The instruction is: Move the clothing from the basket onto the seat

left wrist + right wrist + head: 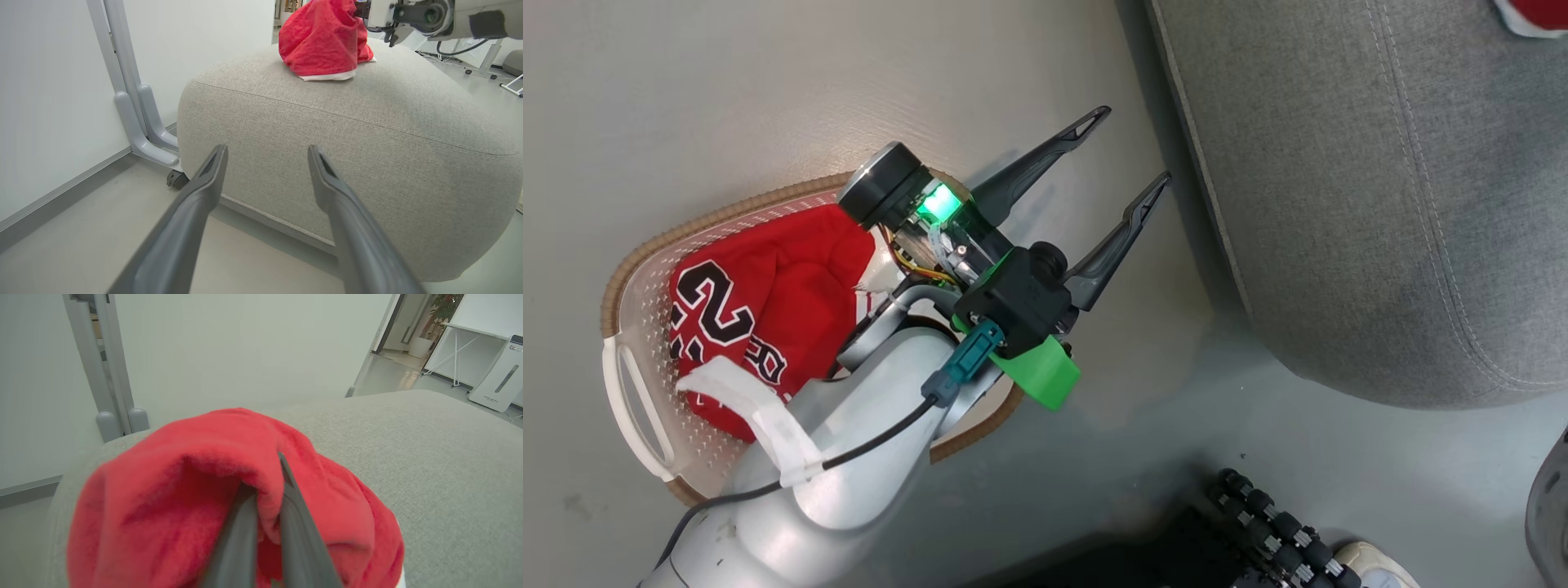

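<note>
The red jersey (760,302) with black-and-white lettering lies in the cream basket (629,384) on the floor at the left. My left gripper (1135,151) hangs open above the floor between the basket and the grey seat (1380,204), nothing between its fingers (204,179). The plain red garment with white trim (322,38) rests on top of the seat (367,134), and a corner of it (1539,16) shows at the upper right of the head view. My right gripper (267,477) is shut on that plain red garment (196,498), over the seat (429,457).
A grey post on a castor (139,118) stands beside the seat near the white wall. The robot's dark wheeled base (1266,523) is at the bottom of the head view. Bare floor (727,90) lies around the basket. A white table and unit (490,375) stand far off.
</note>
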### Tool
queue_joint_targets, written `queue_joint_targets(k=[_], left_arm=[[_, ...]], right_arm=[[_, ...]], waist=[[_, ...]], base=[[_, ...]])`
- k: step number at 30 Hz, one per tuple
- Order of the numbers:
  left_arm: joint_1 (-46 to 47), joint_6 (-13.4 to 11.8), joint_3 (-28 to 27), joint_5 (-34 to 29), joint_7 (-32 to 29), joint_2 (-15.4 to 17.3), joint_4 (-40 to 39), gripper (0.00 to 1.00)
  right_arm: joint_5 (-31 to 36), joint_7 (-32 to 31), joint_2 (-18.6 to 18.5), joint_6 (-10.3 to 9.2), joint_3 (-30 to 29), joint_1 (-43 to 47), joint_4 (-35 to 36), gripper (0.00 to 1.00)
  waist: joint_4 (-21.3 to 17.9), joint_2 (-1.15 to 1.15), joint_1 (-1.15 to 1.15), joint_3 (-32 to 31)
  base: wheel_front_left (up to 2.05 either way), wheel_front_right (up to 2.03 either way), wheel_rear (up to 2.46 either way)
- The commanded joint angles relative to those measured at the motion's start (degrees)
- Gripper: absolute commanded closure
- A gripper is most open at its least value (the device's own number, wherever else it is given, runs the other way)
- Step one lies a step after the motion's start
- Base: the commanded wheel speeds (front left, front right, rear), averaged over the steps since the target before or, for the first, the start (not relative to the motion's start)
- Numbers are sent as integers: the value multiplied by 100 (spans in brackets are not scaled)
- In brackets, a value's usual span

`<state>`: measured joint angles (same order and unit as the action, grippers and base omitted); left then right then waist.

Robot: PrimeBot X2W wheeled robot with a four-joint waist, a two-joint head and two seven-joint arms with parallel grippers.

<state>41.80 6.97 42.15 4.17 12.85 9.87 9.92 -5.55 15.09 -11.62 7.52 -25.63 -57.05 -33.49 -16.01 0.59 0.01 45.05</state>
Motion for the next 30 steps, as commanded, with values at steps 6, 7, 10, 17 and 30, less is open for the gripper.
queue_joint_targets(k=[6,7,10,17,30], left_arm=[[109,-49,6,82,44,37,54,0],[98,-52,5,92,52,41,67,0],[29,-89,19,123,83,31,114,0],[-193,-148,31,244,190,-59,264,0],[-835,-378,-317,579,235,-175,231,0]], right_arm=[[-151,13,156,-6,-79,287,-282,97],[-146,12,156,-6,-70,306,-292,51],[-162,12,185,-6,-17,426,-220,0],[-105,12,271,-6,165,1092,142,0],[8,12,102,-6,629,2564,1069,0]], waist=[[16,-59,-1,-103],[12,-59,-1,-136],[-11,-59,-1,-286],[-91,-59,-1,-862],[77,-59,-1,-2166]], base=[[0,0,0],[0,0,0],[0,0,0],[0,0,0],[0,0,0]])
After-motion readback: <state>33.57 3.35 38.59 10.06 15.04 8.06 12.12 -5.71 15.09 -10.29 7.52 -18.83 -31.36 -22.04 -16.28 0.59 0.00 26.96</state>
